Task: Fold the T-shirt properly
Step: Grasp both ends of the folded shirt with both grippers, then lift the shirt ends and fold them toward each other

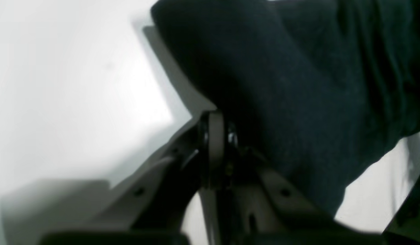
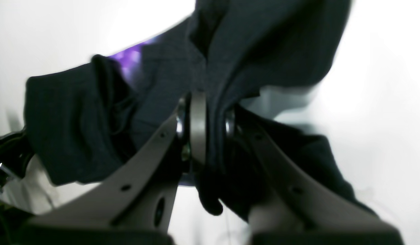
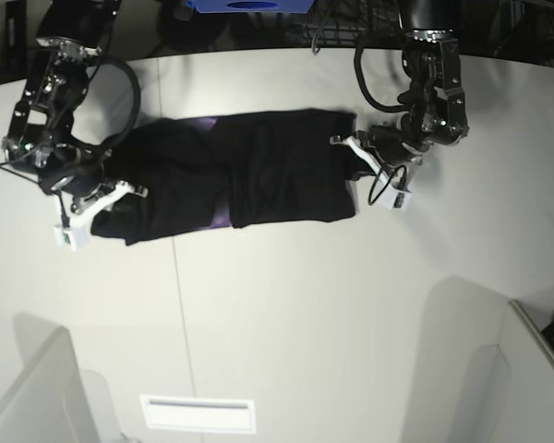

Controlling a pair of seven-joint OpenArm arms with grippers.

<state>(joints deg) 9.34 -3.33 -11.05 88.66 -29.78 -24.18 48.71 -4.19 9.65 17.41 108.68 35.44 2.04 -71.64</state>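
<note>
The black T-shirt point(image 3: 277, 175) lies stretched sideways across the far part of the white table, bunched at its left end. A strip of purple print point(image 3: 220, 218) shows near its middle fold. My left gripper point(image 3: 355, 159) is at the shirt's right edge. In the left wrist view its jaws point(image 1: 223, 136) are closed, with the black cloth point(image 1: 298, 85) draped over one finger. My right gripper point(image 3: 106, 198) is at the shirt's left end. In the right wrist view it point(image 2: 213, 126) is shut, with dark cloth point(image 2: 70, 129) pinched between the pads and purple print point(image 2: 130, 61) behind.
The white table point(image 3: 305, 323) spreads toward the front. A blue object point(image 3: 249, 5) sits past the far edge. Grey panels stand at the front left point(image 3: 37, 397) and front right point(image 3: 526, 369). A white slotted plate point(image 3: 198, 413) lies near the front edge.
</note>
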